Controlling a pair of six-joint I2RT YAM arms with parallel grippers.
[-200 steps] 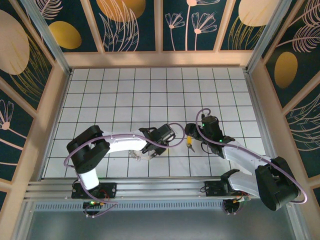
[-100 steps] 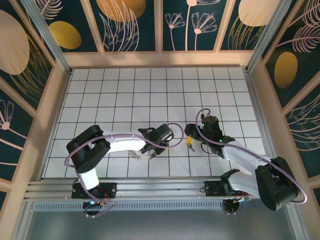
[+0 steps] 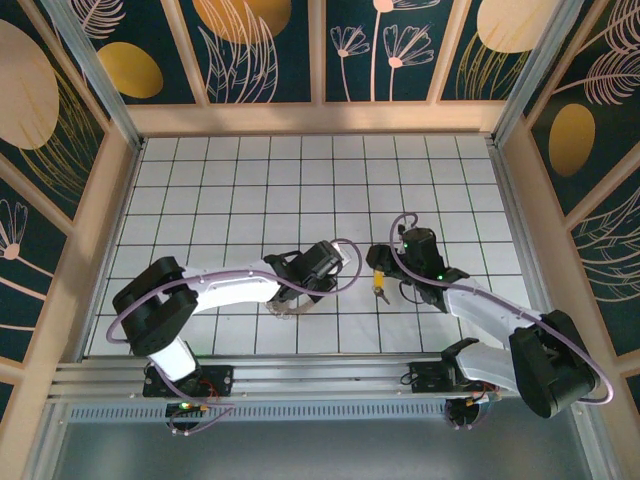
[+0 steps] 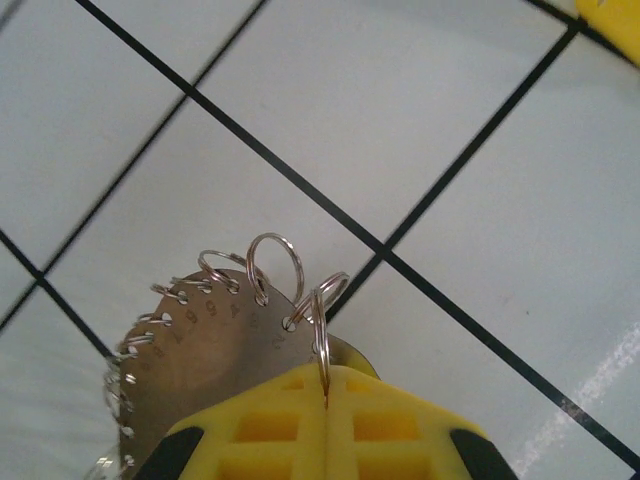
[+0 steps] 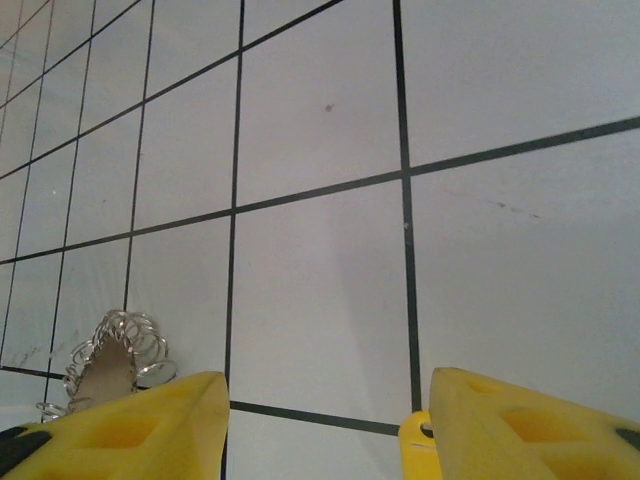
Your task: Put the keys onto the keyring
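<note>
Two wrist views: left gripper (image 4: 325, 405) clamps the keyring (image 4: 215, 335), right gripper (image 5: 325, 415) gapes beside the key (image 5: 412, 436).

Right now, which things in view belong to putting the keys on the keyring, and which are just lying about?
For the job:
key
keyring
left hand, shut on one ring of the keyring
right hand, open

Not for the job:
tiled table
floral wall panels
</note>
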